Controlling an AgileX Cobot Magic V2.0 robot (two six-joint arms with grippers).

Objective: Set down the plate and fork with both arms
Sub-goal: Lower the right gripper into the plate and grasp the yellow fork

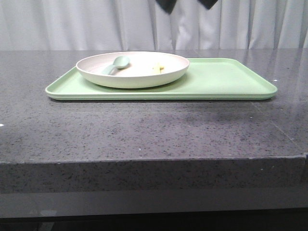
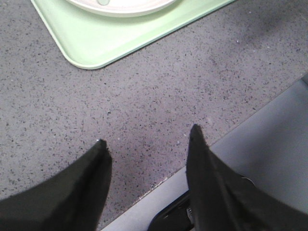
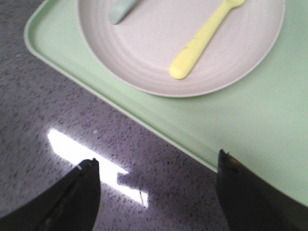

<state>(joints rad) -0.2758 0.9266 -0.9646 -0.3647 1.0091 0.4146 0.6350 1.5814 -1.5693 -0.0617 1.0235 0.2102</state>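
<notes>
The cream plate [image 1: 132, 70] sits on the left part of the light green tray [image 1: 226, 79]. The pale yellow fork [image 1: 158, 68] lies inside the plate; in the right wrist view the fork [image 3: 202, 41] lies flat on the plate [image 3: 159, 53]. My right gripper [image 3: 156, 161] is open and empty, above the tray's edge and the counter, apart from the plate. My left gripper [image 2: 147, 139] is open and empty, above the counter near its front edge, away from the tray [image 2: 91, 41]. The plate's rim [image 2: 120, 8] just shows there.
A pale grey-green spoon [image 1: 118, 63] also lies in the plate, its handle end in the right wrist view [image 3: 121, 10]. The dark speckled counter [image 1: 154, 130] ends at a front edge [image 2: 202, 159]. White curtains hang behind. Dark arm parts [image 1: 168, 5] show at the top.
</notes>
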